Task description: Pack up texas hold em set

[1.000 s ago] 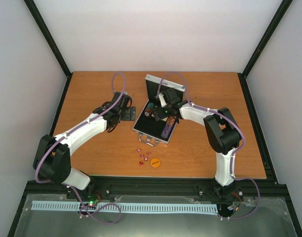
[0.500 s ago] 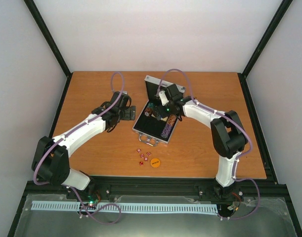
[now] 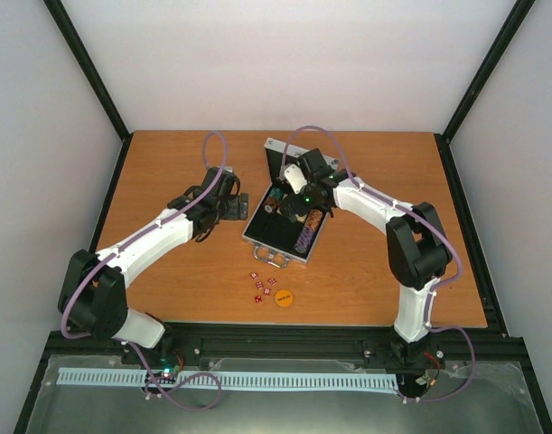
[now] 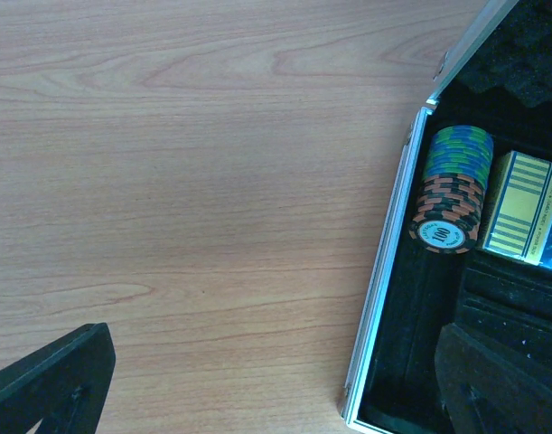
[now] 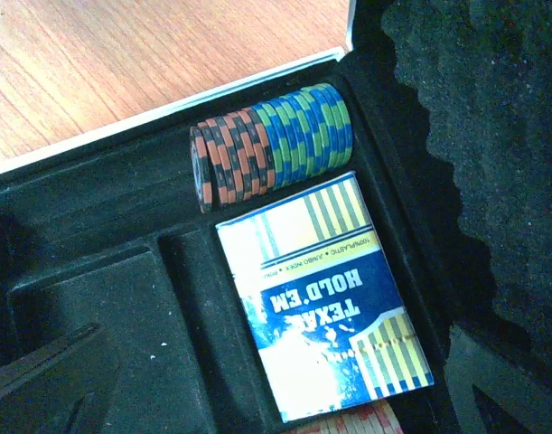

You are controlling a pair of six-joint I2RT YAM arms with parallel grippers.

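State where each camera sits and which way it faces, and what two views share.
Top external: above and behind the bases, looking down on the table, open case, dice and orange disc; both arms whole.
Left wrist: over the table beside the case, facing down; left fingers in the lower corners.
Right wrist: over the case's inside, facing down; right fingers in the lower corners.
Shared: both wrist views show the chip stack and card deck.

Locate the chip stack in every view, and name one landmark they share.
Top external: chip stack, small, by the left wall of the case, near its lid.
Left wrist: right of centre, just inside the rim.
Right wrist: upper middle, above the deck.
Landmark: the case's silver rim beside the stack.
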